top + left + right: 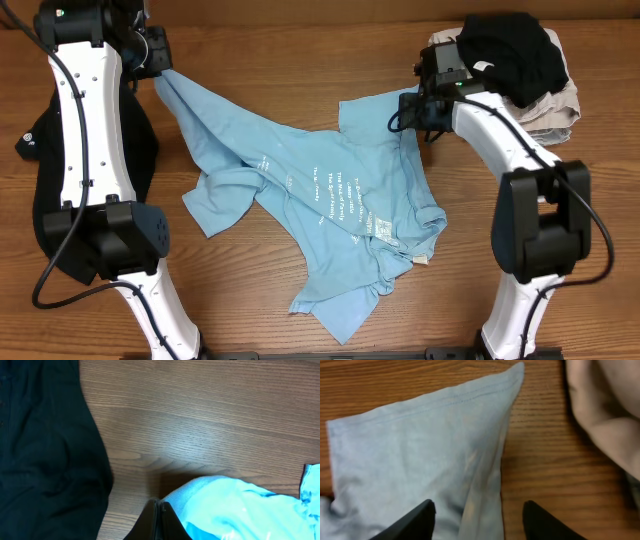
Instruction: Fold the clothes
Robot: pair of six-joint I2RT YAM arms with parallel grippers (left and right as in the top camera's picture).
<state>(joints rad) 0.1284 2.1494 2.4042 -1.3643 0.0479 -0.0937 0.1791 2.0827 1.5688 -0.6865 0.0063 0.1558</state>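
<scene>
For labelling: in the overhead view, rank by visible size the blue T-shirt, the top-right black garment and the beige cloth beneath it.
1. blue T-shirt
2. black garment
3. beige cloth, mostly covered, so its true size is unsure

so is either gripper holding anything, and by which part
The left gripper pinches the light blue T-shirt by its outstretched end; the right gripper is open, holding nothing.

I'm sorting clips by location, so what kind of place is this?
Probably a robot lab bench rather than a home: a left arm and right arm stand at a wooden table, with a T-shirt spread between them and a clothes pile at the far right corner.
</scene>
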